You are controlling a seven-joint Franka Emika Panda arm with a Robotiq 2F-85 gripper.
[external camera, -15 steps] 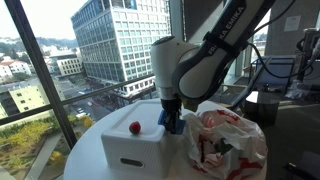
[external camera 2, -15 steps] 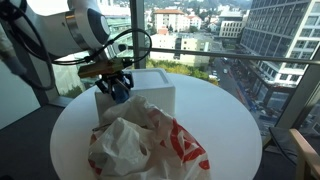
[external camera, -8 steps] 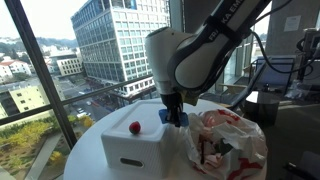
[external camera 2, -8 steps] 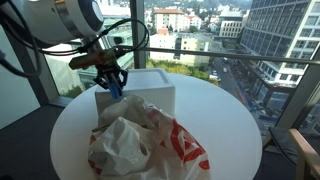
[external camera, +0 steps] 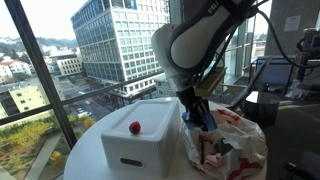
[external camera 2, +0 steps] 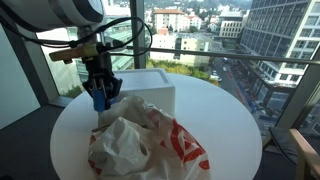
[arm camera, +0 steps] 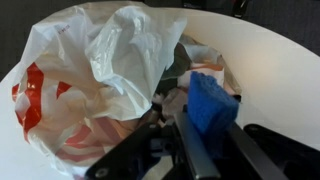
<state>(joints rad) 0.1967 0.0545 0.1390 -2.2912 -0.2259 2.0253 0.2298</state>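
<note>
A small blue, soft-looking block (arm camera: 212, 100) was held pinched between the fingers of the gripper (arm camera: 210, 122), standing roughly upright. In both exterior views the blue block (external camera: 200, 112) (external camera 2: 98, 97) hung just above the edge of a crumpled white-and-red plastic bag (arm camera: 90, 90), beside a white box (external camera: 140, 145).

1. In an exterior view, a near, level camera faces the window (external camera: 50, 70), with the white box (external camera: 140, 150) at 7 o'clock and the bag (external camera: 235, 145) at 5.
2. In an exterior view, a higher camera looks down on the table (external camera 2: 225, 120), sharing box and bag.
3. The wrist view hangs close over the bag.
</note>
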